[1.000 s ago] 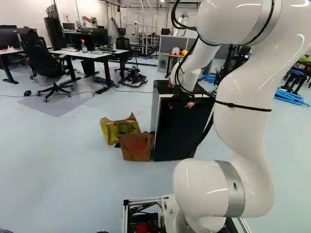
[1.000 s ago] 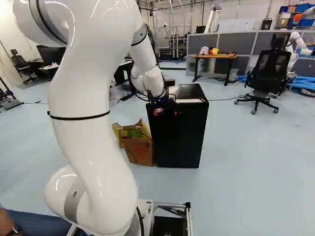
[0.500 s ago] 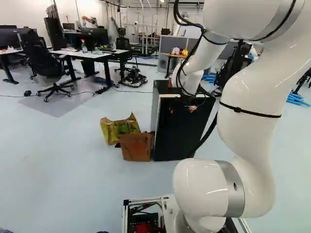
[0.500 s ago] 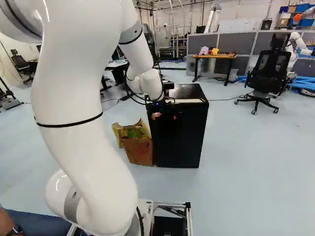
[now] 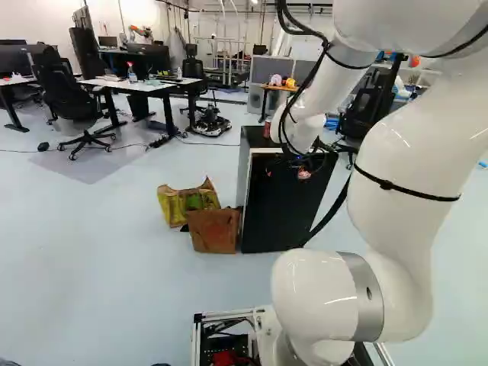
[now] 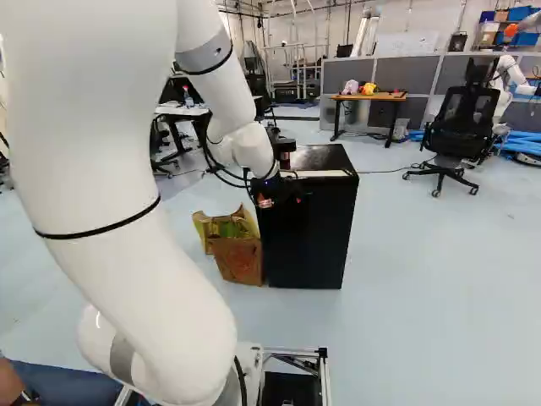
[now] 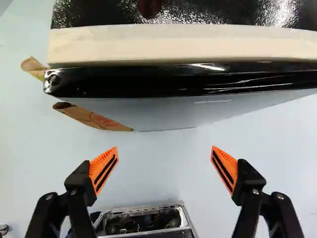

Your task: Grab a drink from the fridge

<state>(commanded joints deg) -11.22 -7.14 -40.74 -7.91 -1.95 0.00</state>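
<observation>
One arm, mine, white, ringed by a black band, climbing from its lowest joint with the forearm sloping down ahead to the wrist. One black gripper, also mine, at the arm's far end: two fingers, spread wide on either side of a broad gap, orange pads slanting inward towards their tips.

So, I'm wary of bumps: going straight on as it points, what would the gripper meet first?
The gripper would probably meet the floor, though the fridge door lies near that line; depth is unclear.
</observation>
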